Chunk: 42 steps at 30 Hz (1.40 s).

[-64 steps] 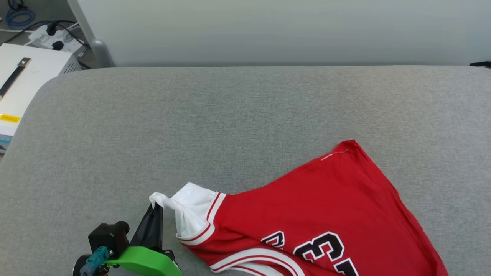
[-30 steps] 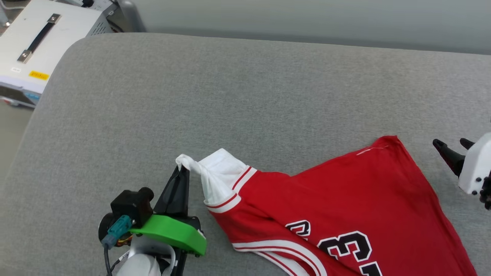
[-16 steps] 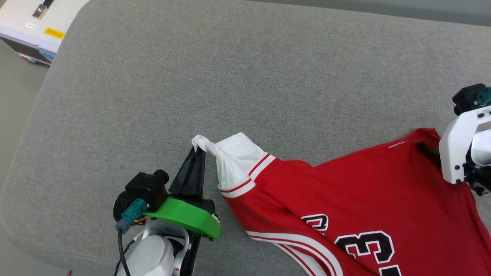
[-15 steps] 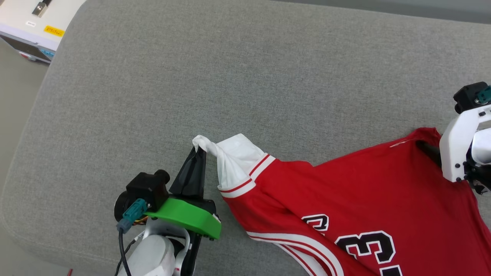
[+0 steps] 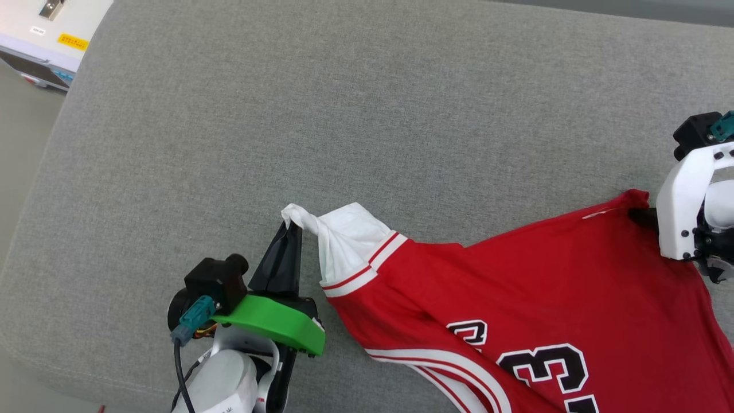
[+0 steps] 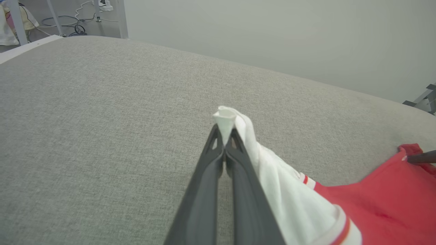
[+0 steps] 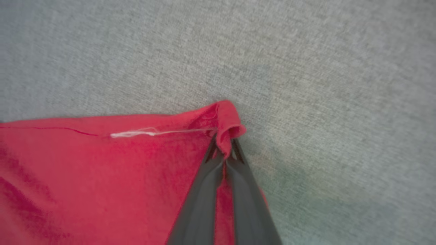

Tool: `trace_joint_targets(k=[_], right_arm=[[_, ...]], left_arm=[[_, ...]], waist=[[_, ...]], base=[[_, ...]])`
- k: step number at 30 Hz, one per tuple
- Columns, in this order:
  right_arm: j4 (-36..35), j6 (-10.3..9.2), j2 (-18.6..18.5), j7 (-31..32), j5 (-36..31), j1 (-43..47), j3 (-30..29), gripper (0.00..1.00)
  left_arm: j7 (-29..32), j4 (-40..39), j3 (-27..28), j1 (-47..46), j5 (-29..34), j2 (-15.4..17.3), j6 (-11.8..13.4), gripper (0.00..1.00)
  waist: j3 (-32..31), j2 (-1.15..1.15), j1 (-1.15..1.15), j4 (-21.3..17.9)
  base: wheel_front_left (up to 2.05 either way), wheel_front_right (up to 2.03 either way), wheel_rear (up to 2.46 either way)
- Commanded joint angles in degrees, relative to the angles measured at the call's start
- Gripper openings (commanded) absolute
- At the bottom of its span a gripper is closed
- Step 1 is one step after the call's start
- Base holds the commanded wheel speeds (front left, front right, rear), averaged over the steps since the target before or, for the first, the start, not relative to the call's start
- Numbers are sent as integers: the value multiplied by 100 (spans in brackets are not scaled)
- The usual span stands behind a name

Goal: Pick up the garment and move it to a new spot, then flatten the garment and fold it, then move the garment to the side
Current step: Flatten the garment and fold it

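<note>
Lying across the near right of a grey cushion (image 5: 344,115), the red garment (image 5: 516,298) is gripped twice: left gripper (image 5: 291,223) clenched on its white sleeve tip, right gripper (image 5: 637,215) clenched on its far corner.

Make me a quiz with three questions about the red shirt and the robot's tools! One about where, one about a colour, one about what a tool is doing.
1. Which part of the garment does the left tool pinch? A) white sleeve tip B) black number C) striped collar
2. What colour is the padded surface under it? A) blue B) grey C) yellow
3. How is the right tool? A) wide open B) shut on a red corner C) lying flat, empty
Answers: 1 A, white cloth bunches at its tip; 2 B, grey weave lies all around; 3 B, red cloth folds in its closed grip.
</note>
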Motion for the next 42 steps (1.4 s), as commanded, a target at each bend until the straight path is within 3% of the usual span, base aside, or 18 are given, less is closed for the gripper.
trace_joint_targets(k=[1, 10, 17, 27, 42], right_arm=[[159, 3, 151, -11, 94, 153, 185, 0], [244, 3, 188, -817, 479, -266, -283, 0], [489, 3, 269, -1306, 237, -641, -445, 0], [1122, 3, 737, -2219, -968, -1826, -871, 0], [2206, 3, 1391, -3716, -2420, -4692, -1774, 0]], left_arm=[[-49, 39, 21, -108, -57, -38, -2, 0], [138, 379, 240, -463, -279, -10, 49, 0], [303, 1165, 431, -1557, -458, 155, -291, 0], [549, 3152, 495, -4070, -428, 344, -768, 0], [366, 4745, 406, -7541, 158, 1027, -889, 0]], waist=[[-126, 0, 0, -68], [-737, 0, 0, -309], [-1027, 0, 0, -645], [-918, 0, 0, -1085], [-10, 0, 0, -1566]], base=[[0, 0, 0], [0, 0, 0], [0, 0, 0], [0, 0, 0], [0, 0, 0]])
